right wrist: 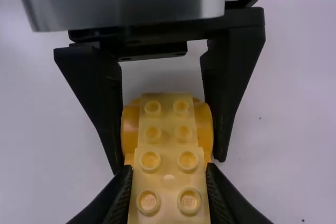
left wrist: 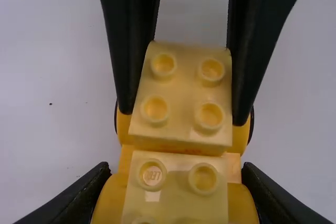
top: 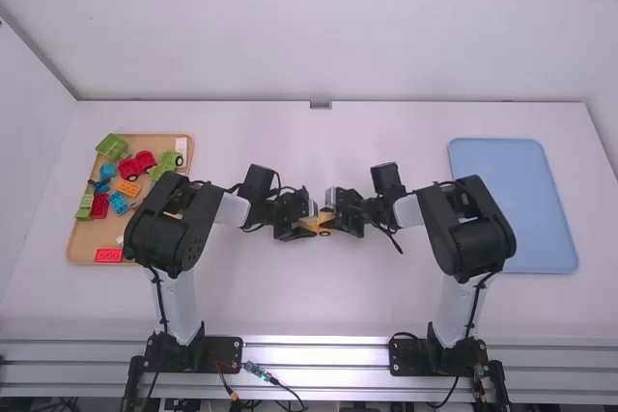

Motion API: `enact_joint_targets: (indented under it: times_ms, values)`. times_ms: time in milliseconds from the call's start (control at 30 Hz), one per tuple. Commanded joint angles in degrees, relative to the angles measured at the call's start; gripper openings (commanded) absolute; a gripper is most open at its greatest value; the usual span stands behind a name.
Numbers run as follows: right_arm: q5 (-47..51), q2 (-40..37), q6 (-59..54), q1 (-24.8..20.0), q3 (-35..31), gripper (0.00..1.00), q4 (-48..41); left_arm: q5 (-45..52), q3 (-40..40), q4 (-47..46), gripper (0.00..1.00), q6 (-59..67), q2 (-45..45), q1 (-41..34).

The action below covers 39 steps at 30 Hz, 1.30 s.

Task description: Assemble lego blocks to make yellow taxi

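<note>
Two claws were brought nearly together at the middle of the white desk (top: 319, 142), well apart from its left, right and far edges. The yellow car base (left wrist: 108, 200) was clasped by the left claw (top: 311, 224), its fingers drawn in against the rounded sides. The studded yellow brick (right wrist: 169, 182) was pinched at its sides by the right claw (top: 332, 214). It was placed over the base, toward the right; whether it was fully seated could not be told. Little room was left between the claws, while a broad margin was kept beyond them to the far edge.

The near right part of the wooden tray (top: 85, 250), at left, was overhung by the left arm (top: 169, 229); the left border of the blue tray (top: 517, 209), at right, was overlapped by the right arm (top: 473, 229).

Smooth, glossy plastic was shown by the brick, with round, raised studs; bulging curves were formed along the base. Matte black, tapered fingers were set against both. Rounded corners were given to the flat blue tray. Red, green, blue and orange toy blocks (top: 108, 255) were held in the tan wooden tray.
</note>
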Motion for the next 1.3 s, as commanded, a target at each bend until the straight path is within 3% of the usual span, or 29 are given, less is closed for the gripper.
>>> enact_joint_targets:
  times_ms: [0, 233, 300, 367, 500, 667, 733, 867, 933, 1000, 1033, 1067, 1267]
  values:
    - [-0.83, -1.41, 0.57, 1.64, 0.22, 0.04, -0.96, -4.61, -0.55, -0.09, 0.02, 0.83, -0.14, 0.59]
    - [-1.05, -1.41, 0.33, 1.62, 0.15, 0.05, -0.85, -4.61, -0.55, 0.09, 0.02, 0.81, -0.14, 0.57]
    - [-1.09, -1.41, 0.57, 1.46, 0.24, 0.11, -0.81, -4.61, -0.52, 0.13, 0.02, 0.85, -0.14, 0.59]
    - [-1.11, -1.41, 0.42, 1.46, 0.28, 0.17, -0.85, -4.61, -0.52, 0.11, 0.02, 0.83, -0.14, 0.57]
    - [-2.51, -1.46, 0.31, 1.53, 0.22, 0.44, 0.39, -4.61, -0.55, 0.13, 0.02, 0.83, -0.14, 0.59]
    - [-6.12, -1.87, 0.35, -0.11, 0.22, 0.62, 1.73, -4.61, -0.55, 0.09, 0.02, 0.83, -0.14, 0.59]
    - [-6.93, -2.31, 0.31, -0.70, 0.22, 0.77, 1.55, -4.63, -0.55, 0.11, 0.02, 0.81, -0.14, 0.57]
    - [-8.59, -3.93, 0.33, -2.89, 0.22, 0.80, 1.05, -4.63, -0.55, 0.07, 0.02, 0.83, -0.14, 0.57]
    - [-9.81, -4.82, 0.33, -4.72, 0.11, 0.77, 1.09, -4.61, -0.55, 0.04, 0.02, 0.83, -0.14, 0.57]
    - [-11.32, -5.30, 0.35, -5.86, 0.11, 0.56, 1.18, -4.63, -0.55, -0.11, 0.02, 0.85, -0.14, 0.57]
    - [-12.81, -5.46, 0.31, -6.71, 0.13, 0.32, 1.33, -4.61, -0.55, -0.13, 0.02, 0.81, -0.14, 0.59]
    - [-14.23, -5.50, -0.13, -7.17, 0.22, 0.00, 1.16, -4.61, -0.55, -0.13, 0.02, 0.81, -0.14, 0.59]
    - [-13.22, -2.97, -1.36, -4.66, -0.33, 0.00, 1.79, -4.61, -0.55, -0.13, 0.02, 0.81, -0.14, 0.57]
